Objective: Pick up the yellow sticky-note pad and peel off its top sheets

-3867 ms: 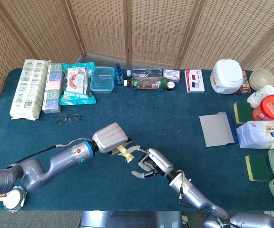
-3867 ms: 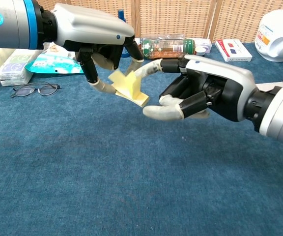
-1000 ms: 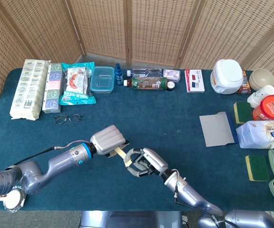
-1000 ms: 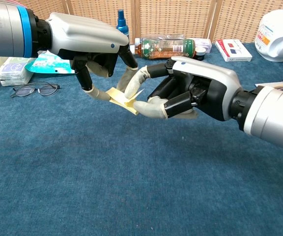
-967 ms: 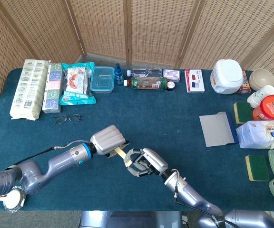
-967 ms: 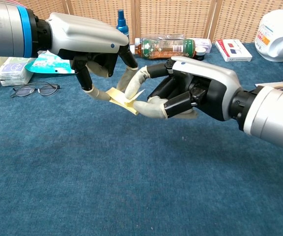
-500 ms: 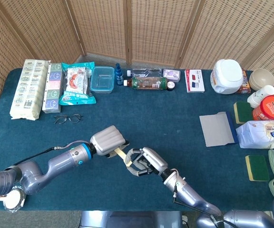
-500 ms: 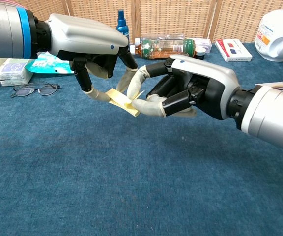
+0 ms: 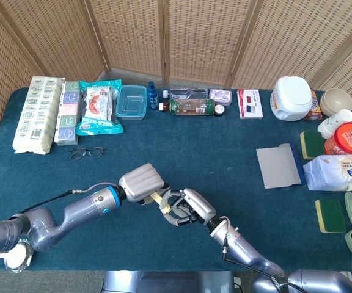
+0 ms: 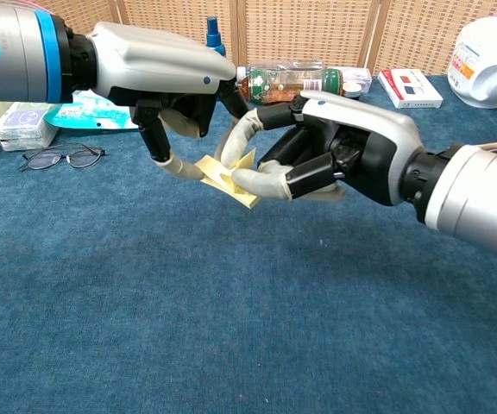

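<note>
My left hand (image 10: 158,65) (image 9: 141,182) holds the yellow sticky-note pad (image 10: 224,185) (image 9: 162,202) above the blue tablecloth at the front centre. My right hand (image 10: 335,147) (image 9: 188,211) reaches in from the right, and its thumb and a finger pinch the curled top sheets (image 10: 242,163) at the pad's near edge. The two hands meet at the pad. The pad's far side is hidden under the left hand.
Glasses (image 9: 86,152) lie left of the hands. Along the table's back stand snack packs (image 9: 95,108), a clear box (image 9: 131,101), bottles (image 9: 191,107) and a white jar (image 9: 292,97). A grey scraper (image 9: 278,166), tissue pack (image 9: 341,171) and sponges (image 9: 330,215) sit at the right.
The right hand has closed in from apart and now pinches the pad's top sheets. Both hands with the pad have stayed about in place.
</note>
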`<state>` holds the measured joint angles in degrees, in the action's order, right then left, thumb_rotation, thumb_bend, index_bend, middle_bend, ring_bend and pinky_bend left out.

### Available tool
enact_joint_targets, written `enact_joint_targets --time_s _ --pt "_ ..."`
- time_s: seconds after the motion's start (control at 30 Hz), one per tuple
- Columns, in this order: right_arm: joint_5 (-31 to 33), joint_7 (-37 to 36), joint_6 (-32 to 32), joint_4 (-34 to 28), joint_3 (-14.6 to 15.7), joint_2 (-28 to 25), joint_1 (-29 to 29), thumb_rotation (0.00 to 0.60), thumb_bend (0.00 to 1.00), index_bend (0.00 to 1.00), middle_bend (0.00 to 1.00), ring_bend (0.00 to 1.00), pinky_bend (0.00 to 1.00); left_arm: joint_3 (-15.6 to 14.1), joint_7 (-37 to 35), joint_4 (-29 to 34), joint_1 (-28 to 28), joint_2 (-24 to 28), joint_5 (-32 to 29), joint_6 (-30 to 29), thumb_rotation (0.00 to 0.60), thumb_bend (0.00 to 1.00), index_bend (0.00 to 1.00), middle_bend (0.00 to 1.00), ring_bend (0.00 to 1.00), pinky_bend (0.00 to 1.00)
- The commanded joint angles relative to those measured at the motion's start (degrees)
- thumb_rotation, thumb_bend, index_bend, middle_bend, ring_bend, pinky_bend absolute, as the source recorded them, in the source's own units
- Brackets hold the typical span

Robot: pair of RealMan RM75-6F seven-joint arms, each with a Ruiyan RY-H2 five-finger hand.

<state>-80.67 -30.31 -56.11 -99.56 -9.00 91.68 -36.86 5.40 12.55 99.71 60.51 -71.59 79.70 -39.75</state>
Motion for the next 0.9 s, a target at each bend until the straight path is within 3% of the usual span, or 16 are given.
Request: enact_joint_targets --time_s 0.03,0.9 --pt "0.00 -0.03 -0.01 -0.01 -0.05 -0.05 -0.02 0.600 0.40 0.51 1.00 1.00 1.00 -0.02 0.08 0.01 0.04 -0.04 0.02 0.04 0.600 0.33 0.65 1.00 1.00 1.00" --pt "0.09 0.20 0.08 0.46 -0.08 0.52 -0.29 0.600 0.40 0.64 1.00 1.00 1.00 -0.28 0.35 -0.21 0.46 -1.12 -0.12 0.55 0.600 0.33 0.65 1.00 1.00 1.00"
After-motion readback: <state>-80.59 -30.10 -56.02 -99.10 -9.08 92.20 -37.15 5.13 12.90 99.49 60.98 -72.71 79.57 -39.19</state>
